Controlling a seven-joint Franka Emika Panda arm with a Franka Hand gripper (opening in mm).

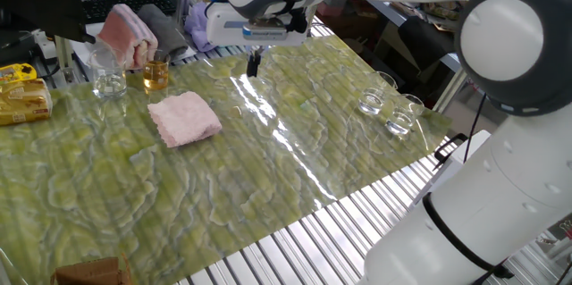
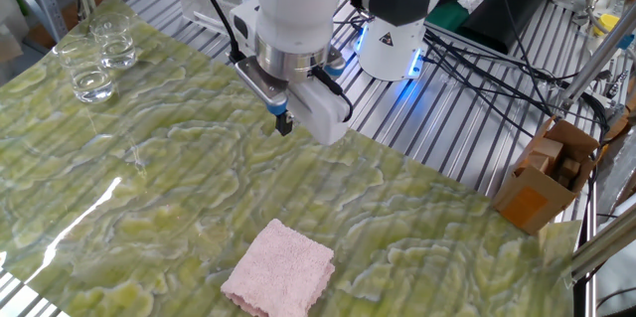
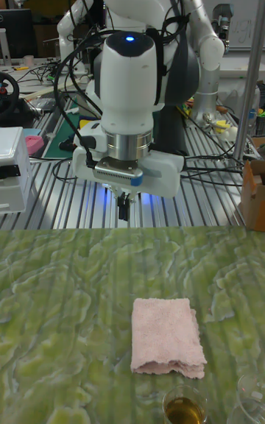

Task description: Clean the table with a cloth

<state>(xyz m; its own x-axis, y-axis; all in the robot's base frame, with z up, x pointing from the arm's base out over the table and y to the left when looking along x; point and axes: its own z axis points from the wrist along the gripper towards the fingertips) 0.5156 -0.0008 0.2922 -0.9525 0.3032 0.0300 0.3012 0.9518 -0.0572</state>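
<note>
The pale pink cloth (image 1: pixel 184 117) (image 2: pixel 280 269) (image 3: pixel 167 336) lies flat and folded on the yellow-green marbled table (image 1: pixel 295 160) (image 2: pixel 149 188) (image 3: pixel 66 299). My gripper (image 1: pixel 253 62) (image 2: pixel 283 121) (image 3: pixel 124 209) hangs above the table near its back edge, well away from the cloth. Its fingers are together and hold nothing. Nothing touches the cloth.
Clear glasses (image 1: pixel 386 111) (image 2: pixel 97 59) stand near one end of the table. A glass of amber liquid (image 1: pixel 155 73) (image 3: pixel 184 403), a glass (image 1: pixel 108 78) of clear liquid and a folded pink-and-white towel (image 1: pixel 128 35) sit beside the cloth's end. A cardboard box (image 2: pixel 552 173) stands off the table.
</note>
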